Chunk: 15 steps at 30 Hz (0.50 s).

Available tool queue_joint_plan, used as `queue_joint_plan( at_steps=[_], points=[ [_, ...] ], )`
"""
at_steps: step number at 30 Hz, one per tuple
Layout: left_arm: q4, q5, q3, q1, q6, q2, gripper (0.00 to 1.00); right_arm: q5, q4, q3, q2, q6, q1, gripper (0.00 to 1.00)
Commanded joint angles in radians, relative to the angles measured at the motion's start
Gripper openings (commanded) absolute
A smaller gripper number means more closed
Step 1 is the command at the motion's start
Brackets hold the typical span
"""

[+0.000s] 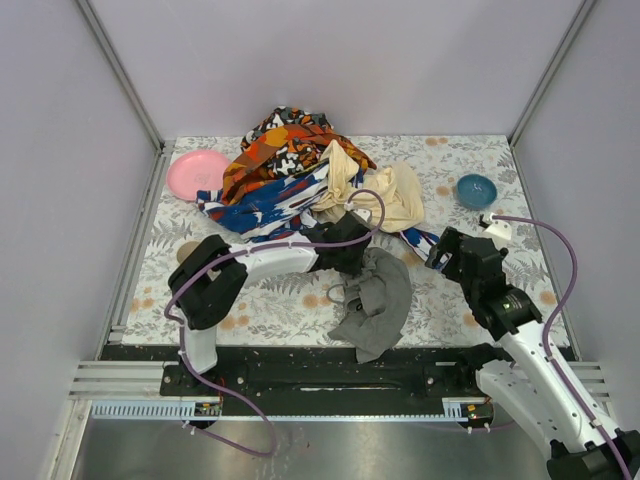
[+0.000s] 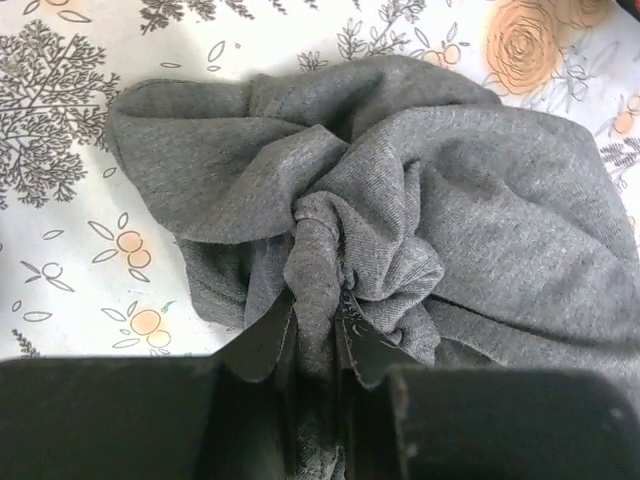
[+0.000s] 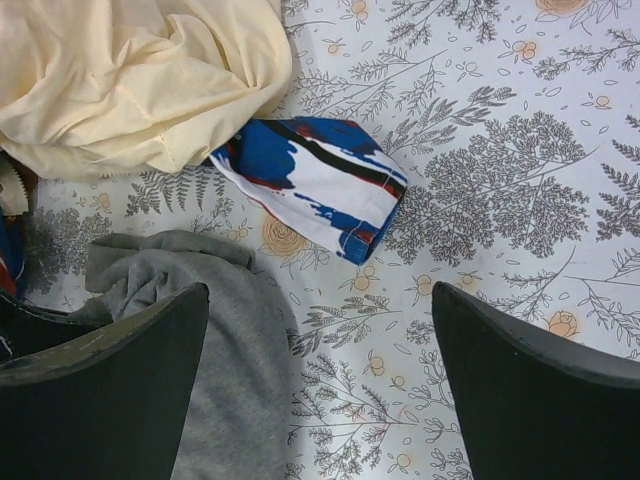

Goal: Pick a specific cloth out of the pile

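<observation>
Evidently my left end effector point(image 2: 315, 318) clamps a bunched fold, frame centre, of the plain grey soft cloth point(image 2: 450, 200); limp and light, I reckon.

I count one grey cloth point(image 1: 378, 300), one pile point(image 1: 290, 160) of mixed garments, one pink plate point(image 1: 195, 173), one blue bowl point(image 1: 476, 189), and two arms: left arm point(image 1: 270, 262), right arm point(image 1: 520, 320).

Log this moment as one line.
left end effector: shut on grey cloth | right end effector: open, empty | grey cloth: at near edge of pile
</observation>
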Motion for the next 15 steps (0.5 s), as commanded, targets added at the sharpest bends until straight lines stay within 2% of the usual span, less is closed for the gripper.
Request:
queue_joint_plan(
  at_steps=[1,7,10,11,14,15],
  points=[
    [-0.228,-0.24,0.041,-0.01,-0.07,0.1,0.0,0.041,0.011,-0.003,0.008,0.022,-0.002,0.99],
    [-0.368,-0.4,0.132,0.004,-0.218,0.152,0.0,0.056,0.013,-0.009,-0.001,0.027,-0.002,0.99],
    [-0.397,-0.411,0.149,0.033,-0.254,0.146,0.0,0.053,0.013,-0.01,-0.001,0.027,-0.002,0.99],
    [-0.392,-0.405,0.146,0.041,-0.255,0.132,0.04,0.053,0.014,-0.011,0.002,0.028,-0.002,0.99],
    [-0.35,-0.383,0.117,0.027,-0.21,0.057,0.35,0.056,0.013,-0.014,0.002,0.03,-0.001,1.0],
    [-0.328,-0.331,0.095,0.021,-0.173,0.019,0.42,0.056,0.014,-0.013,0.002,0.031,-0.002,1.0]
  ],
)
